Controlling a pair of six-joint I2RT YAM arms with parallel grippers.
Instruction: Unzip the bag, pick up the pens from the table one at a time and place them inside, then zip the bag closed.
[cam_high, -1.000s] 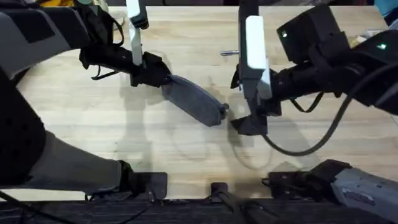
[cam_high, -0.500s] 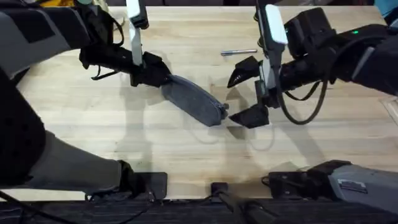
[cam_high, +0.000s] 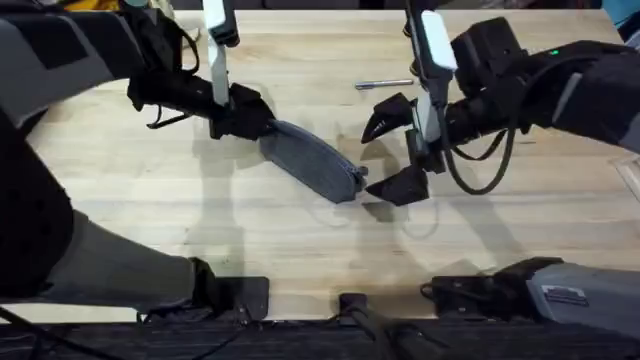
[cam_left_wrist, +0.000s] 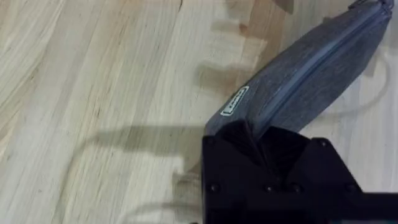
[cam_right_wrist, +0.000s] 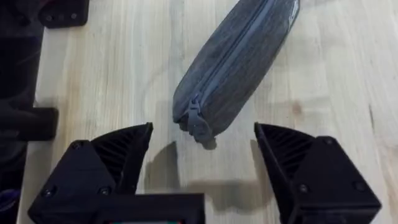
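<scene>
The grey bag (cam_high: 310, 162) is held slanted above the table (cam_high: 150, 210), its zipper line closed along the top. My left gripper (cam_high: 240, 118) is shut on the bag's far-left end; in the left wrist view the fabric (cam_left_wrist: 311, 74) runs out from between the black fingers (cam_left_wrist: 261, 140). My right gripper (cam_high: 393, 150) stands open just off the bag's other end. In the right wrist view the zipper pull (cam_right_wrist: 198, 121) sits a little ahead of the gap between those fingertips (cam_right_wrist: 205, 165), untouched. One silver pen (cam_high: 385, 84) lies behind the right gripper.
Dark arm mounts (cam_high: 240, 295) (cam_high: 470, 290) sit along the table's front edge. The right arm's cable (cam_high: 480, 175) loops down beside its wrist. Bare wood stretches in front of the bag.
The right gripper came down a little toward the bag's end, swung so its fingers straddle the end from the right, and opened wide. The left gripper and bag stayed put.
</scene>
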